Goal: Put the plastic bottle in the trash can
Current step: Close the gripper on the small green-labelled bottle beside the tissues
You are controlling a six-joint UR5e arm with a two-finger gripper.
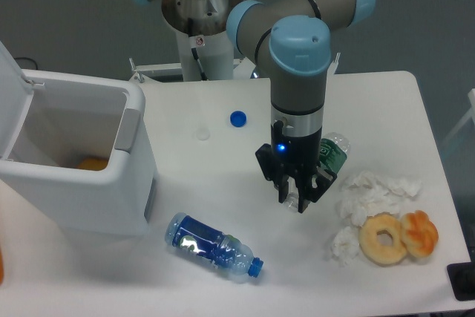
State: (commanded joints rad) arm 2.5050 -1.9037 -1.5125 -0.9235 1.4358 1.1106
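The plastic bottle (332, 154), clear and crinkled with a green label, is held up at an angle above the table, right of its middle. Its lower end is hidden behind my gripper (296, 200). The gripper points down at a tilt, and its fingers (285, 192) stand close together on a clear part of the bottle, so it looks shut on it. The trash can (132, 122) is the white bin at the left, well apart from the gripper. Its lid is swung up and open, and an orange item (93, 163) lies inside.
A clear bottle with a blue label and blue cap (211, 246) lies near the front edge. A loose blue cap (237, 118) sits behind the gripper. Crumpled tissues (373, 192), a doughnut (383, 239) and a pastry (420, 232) lie at the right.
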